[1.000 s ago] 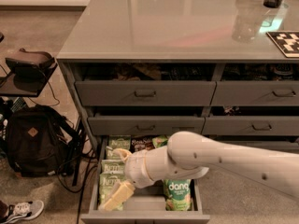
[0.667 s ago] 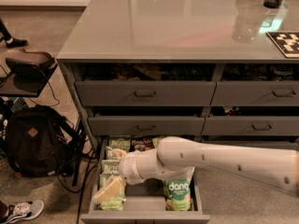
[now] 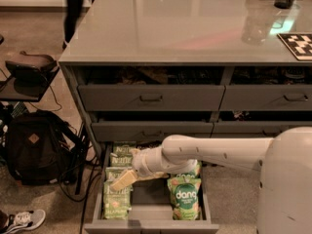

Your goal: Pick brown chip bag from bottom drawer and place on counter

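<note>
The bottom drawer (image 3: 151,225) is pulled open at the foot of the cabinet. My gripper (image 3: 122,180) reaches into it from the right and hovers low over the left column of pale green Kettle bags (image 3: 116,199). Bright green dang bags (image 3: 184,202) stand on the drawer's right side. The brown chip bag lay at the back of the drawer and is now hidden behind my white arm (image 3: 209,152). The glossy grey-green counter (image 3: 165,28) spans the top of the cabinet.
The upper drawers (image 3: 151,97) stand slightly ajar. A black backpack (image 3: 34,147), cables, a stool (image 3: 29,67) and a shoe (image 3: 23,219) lie left of the cabinet. A dark cup (image 3: 253,26) and a checkered board (image 3: 297,45) sit on the counter. A person's legs (image 3: 75,4) are at top left.
My gripper has moved from the drawer's front left towards its rear, and my arm now covers the brown bag. My body shows at the right.
</note>
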`<state>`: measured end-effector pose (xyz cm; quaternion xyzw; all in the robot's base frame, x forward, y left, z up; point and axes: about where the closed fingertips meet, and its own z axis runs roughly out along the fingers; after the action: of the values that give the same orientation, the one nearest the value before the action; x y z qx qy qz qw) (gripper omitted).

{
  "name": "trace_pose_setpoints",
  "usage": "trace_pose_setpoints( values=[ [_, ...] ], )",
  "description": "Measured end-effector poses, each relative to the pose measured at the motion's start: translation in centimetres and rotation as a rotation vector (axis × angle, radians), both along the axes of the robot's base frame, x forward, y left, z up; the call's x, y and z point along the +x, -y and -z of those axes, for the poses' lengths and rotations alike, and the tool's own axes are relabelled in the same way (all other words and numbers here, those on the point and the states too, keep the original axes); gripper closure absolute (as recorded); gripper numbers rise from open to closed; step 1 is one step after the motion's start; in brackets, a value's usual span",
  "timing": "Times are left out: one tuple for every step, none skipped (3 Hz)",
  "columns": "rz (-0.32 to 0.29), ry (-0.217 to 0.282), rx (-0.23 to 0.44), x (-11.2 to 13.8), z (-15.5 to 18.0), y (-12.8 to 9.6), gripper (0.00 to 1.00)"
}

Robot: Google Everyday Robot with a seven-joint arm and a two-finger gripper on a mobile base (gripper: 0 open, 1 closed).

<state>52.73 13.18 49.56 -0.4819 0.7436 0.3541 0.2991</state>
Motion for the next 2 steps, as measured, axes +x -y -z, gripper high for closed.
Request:
trace_pose_setpoints(
  values=[
    [-0.001,0.000,0.001,0.0,0.0,0.0,0.00],
    [0.056,-0.006,0.012,0.1,1.1,1.5,0.00]
  ],
)
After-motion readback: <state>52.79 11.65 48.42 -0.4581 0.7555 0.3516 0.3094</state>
